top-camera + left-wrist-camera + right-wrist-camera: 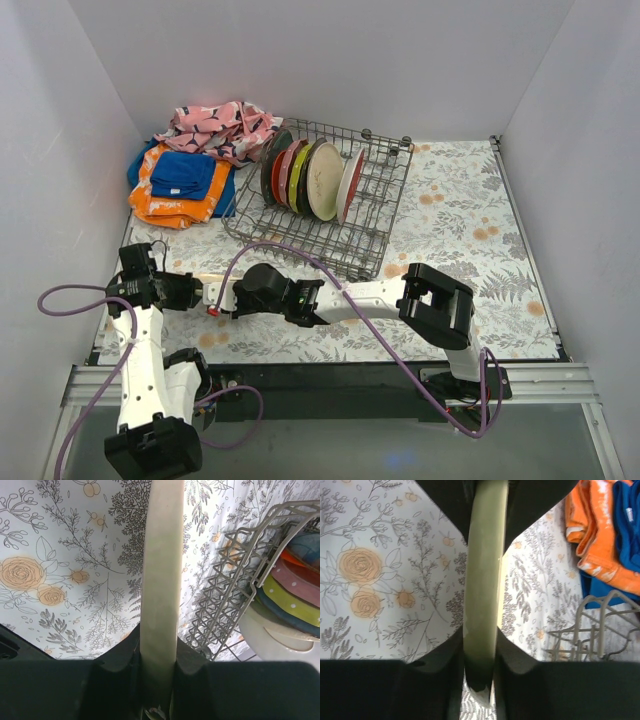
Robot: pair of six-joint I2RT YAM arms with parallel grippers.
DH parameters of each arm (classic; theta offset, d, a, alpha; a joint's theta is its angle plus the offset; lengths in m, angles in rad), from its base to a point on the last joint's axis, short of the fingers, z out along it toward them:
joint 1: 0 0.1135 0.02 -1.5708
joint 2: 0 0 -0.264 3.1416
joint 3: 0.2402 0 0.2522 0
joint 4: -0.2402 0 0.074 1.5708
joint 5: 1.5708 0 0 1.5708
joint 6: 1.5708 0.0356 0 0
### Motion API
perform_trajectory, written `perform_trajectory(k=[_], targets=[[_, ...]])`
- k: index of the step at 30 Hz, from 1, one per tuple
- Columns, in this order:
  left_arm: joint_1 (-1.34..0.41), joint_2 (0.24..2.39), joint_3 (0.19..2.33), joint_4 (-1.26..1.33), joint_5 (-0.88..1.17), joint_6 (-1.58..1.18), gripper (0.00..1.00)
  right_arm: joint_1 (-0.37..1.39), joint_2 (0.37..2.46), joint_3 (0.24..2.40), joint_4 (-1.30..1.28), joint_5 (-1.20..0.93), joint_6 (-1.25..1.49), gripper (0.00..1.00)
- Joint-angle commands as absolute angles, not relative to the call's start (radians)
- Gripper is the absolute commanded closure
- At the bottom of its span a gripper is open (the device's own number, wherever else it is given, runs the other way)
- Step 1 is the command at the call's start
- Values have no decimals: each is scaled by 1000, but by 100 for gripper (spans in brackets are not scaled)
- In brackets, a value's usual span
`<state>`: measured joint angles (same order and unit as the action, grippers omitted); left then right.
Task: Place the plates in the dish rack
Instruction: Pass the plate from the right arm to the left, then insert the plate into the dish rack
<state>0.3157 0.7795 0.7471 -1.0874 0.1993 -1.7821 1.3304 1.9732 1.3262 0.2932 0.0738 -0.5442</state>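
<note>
The dish rack is dark wire, probably coated metal. The plates look like glossy glazed ceramic. The cream plate has a smooth, duller rim. The cloths are soft fabric.

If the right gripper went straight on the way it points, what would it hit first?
The left gripper. The right gripper points at it across the cream plate that both clamp edge-on, and dark fingers show at the plate's far rim. The gap between them looks short, though depth is unclear.
</note>
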Motion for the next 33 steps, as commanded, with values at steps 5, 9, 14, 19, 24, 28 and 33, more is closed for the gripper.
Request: perform_trajectory(k=[5, 9, 14, 19, 24, 28, 33], targets=[[313, 767, 848, -1092, 149, -1686, 100, 1351, 1896, 1282, 143, -77, -500, 29], [314, 761, 887, -1085, 143, -1632, 100, 1348, 1842, 1292, 47, -138, -511, 4], [314, 729, 939, -1066, 150, -1546, 100, 1330, 1709, 1309, -118, -279, -514, 2], [313, 719, 950, -1060, 175, -1474, 100, 1292, 1591, 1308, -244, -340, -534, 2], [314, 701, 988, -1029, 244, -1391, 100, 1215, 1511, 1334, -297, -367, -505, 2], [313, 703, 1015, -1022, 281, -1359, 100, 1096, 1459, 1379, -342, -403, -457, 2], [313, 712, 1058, -1005, 328, -1319, 100, 980, 1413, 1411, -371, -428, -449, 2]])
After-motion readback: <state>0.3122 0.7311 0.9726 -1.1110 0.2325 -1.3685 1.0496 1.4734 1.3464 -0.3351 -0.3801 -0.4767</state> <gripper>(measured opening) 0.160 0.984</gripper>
